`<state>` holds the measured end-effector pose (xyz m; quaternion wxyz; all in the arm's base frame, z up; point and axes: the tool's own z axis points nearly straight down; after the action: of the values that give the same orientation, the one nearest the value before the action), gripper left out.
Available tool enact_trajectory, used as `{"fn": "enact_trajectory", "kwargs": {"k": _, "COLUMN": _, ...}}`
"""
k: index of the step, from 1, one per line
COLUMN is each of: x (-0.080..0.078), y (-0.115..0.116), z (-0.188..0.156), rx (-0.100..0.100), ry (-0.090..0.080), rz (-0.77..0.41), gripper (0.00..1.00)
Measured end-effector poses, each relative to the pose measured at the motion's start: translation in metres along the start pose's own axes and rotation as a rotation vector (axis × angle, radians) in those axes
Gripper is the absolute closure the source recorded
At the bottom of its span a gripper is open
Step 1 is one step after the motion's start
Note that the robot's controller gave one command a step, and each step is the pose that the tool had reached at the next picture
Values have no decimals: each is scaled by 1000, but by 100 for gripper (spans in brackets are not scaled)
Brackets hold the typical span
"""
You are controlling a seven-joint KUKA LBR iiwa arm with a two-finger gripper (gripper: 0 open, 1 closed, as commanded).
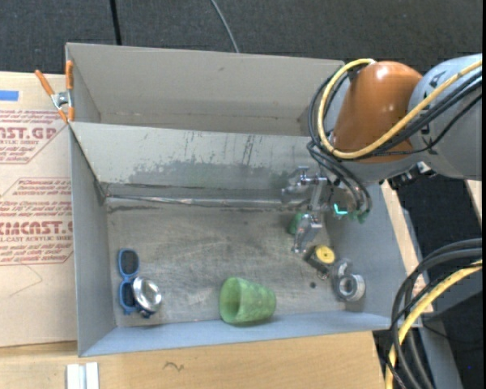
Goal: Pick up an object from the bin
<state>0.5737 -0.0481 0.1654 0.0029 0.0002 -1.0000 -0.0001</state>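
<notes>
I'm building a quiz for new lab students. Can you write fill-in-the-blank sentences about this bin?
1. The cup lying on its side in the bin is ____.
2. The small disc next to the tool is ____.
3. The blue toy lies near the view's ____ edge.

Missing words: green; yellow; left.

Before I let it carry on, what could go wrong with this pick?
The claw hangs just above the small yellow piece, and the silver piece lies close by, so going for one may nudge the other. Both sit near the bin's right wall, which could crowd the claw.
</notes>
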Motion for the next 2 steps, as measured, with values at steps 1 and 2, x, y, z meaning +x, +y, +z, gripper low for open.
{"fn": "enact_trajectory", "kwargs": {"k": 1, "x": 10, "y": -51, "z": 48, "rx": 2, "ry": -2, "rz": 19, "gripper": 0}}
{"fn": "enact_trajectory", "kwargs": {"k": 2, "x": -5, "y": -91, "z": 78, "rx": -1, "ry": -11, "rz": -291, "gripper": 0}}
